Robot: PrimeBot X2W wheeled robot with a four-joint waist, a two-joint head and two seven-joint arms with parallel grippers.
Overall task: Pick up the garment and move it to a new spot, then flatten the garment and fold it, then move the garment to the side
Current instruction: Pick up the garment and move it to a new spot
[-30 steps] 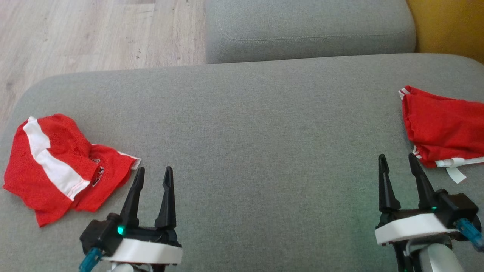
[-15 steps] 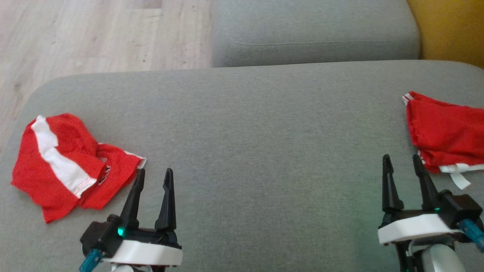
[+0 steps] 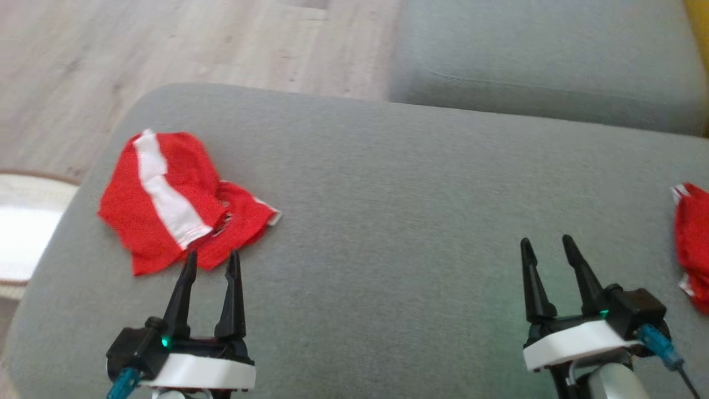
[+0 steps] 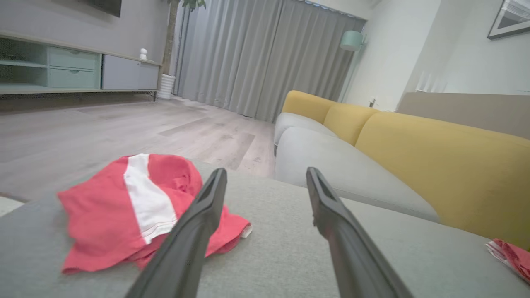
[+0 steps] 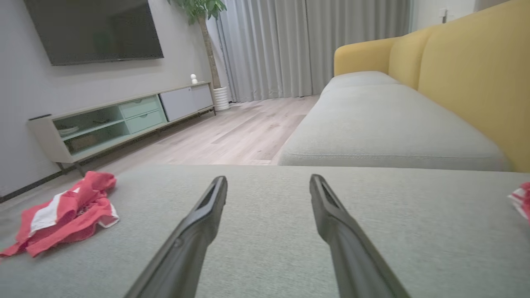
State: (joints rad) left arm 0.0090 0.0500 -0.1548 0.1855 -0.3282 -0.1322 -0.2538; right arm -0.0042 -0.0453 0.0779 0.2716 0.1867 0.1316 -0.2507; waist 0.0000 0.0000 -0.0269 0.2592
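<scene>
Red-and-white garment (image 3: pixel 177 202) whole; second red cloth (image 3: pixel 692 249) half beyond head view's right edge

Home living room: a long sofa (image 5: pixel 389 124), grey seats and yellow back cushions, is taking up one side. Across the pale wood floor (image 5: pixel 232 136) from the sofa, a wall television (image 5: pixel 95 29) is hanging over a low media cabinet (image 5: pixel 124 120). Beyond the sofa's far end, full-length grey curtains (image 5: pixel 314 45) are hanging beside a potted plant (image 5: pixel 198 7).

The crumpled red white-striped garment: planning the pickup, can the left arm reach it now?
Probably yes. The open left tool points at the crumpled red white-striped garment, tips by its near edge; nothing lies between on the grey fabric cushion.
</scene>
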